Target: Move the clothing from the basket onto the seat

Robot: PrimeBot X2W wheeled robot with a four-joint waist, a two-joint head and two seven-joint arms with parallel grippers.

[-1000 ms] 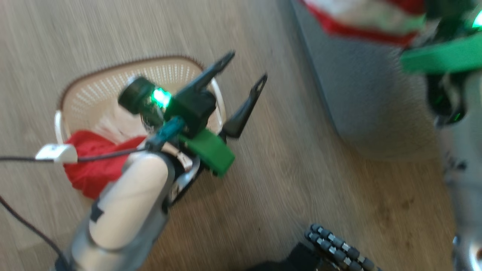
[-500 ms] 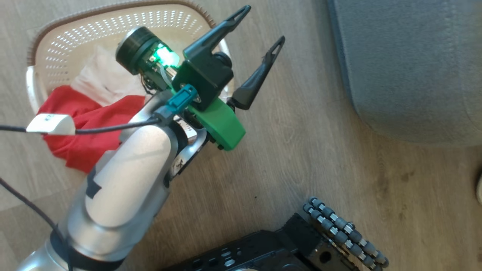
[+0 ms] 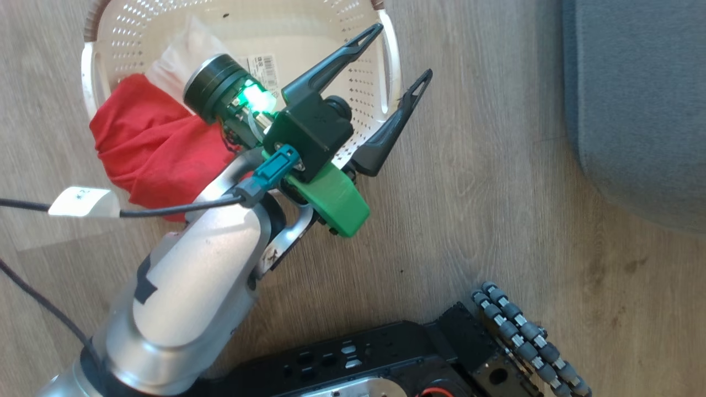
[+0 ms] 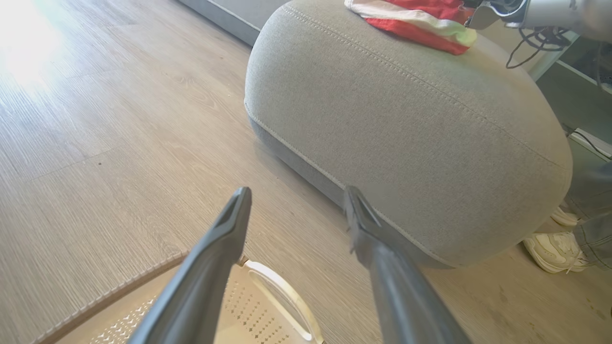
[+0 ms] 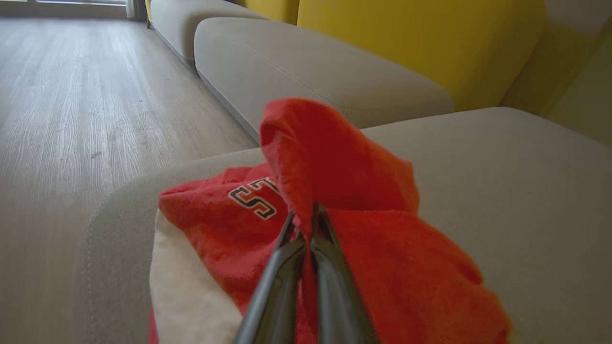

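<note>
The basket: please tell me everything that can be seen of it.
The basket is cream-white perforated plastic, rounded, with a brown rim and pale side handles. It stands upright on the wooden floor. A barcode label sits on its bottom. A red garment hangs over its left rim; a whitish piece lies inside beside it. The open left claw is above its right handle.

Red clothing (image 3: 149, 149) draped over basket (image 3: 392, 55) rim; another red-white piece (image 4: 416, 21) on grey seat (image 4: 406, 119).

pale wood floor (image 3: 485, 220); yellow back cushion (image 5: 406, 43); white sneakers (image 4: 554, 251) on floor.
</note>
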